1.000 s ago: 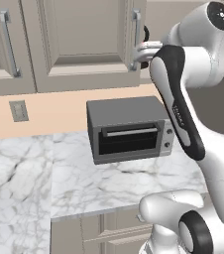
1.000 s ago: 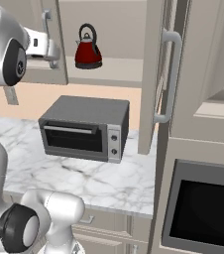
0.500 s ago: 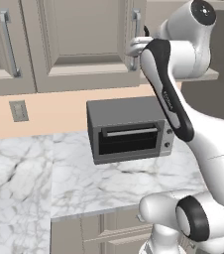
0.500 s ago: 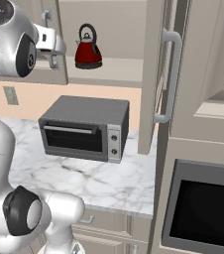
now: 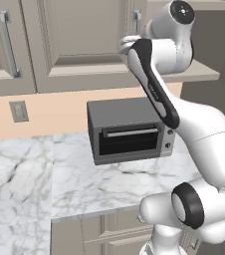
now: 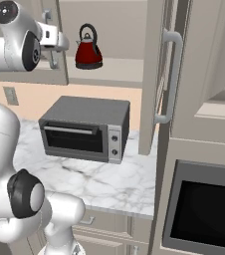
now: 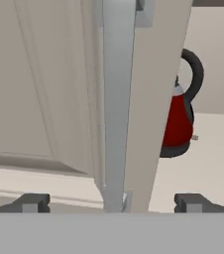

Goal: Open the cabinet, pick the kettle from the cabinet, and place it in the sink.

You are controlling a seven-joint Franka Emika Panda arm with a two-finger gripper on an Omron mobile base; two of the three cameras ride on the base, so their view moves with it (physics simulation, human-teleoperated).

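Right base view: kettle (image 6: 88, 49) upright on shelf (image 6: 109, 70) inside cabinet (image 6: 154, 74), right door swung open; toaster oven (image 6: 87, 128) on bench (image 6: 89, 182) below. Left base view: kettle hidden behind arm and left door (image 5: 79, 40). Hand view: gripper (image 7: 111, 202) spread wide, fingertips either side of silver bar handle (image 7: 118, 99), not touching; door edge cuts off kettle's left half.

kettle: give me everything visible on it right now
The kettle is small, red and dome-shaped, with a silver lid and a black round loop handle arching over the top. It stands upright on the beige shelf inside the open cabinet, above the toaster oven. Nothing else touches it. In the hand view the door edge hides its left half.
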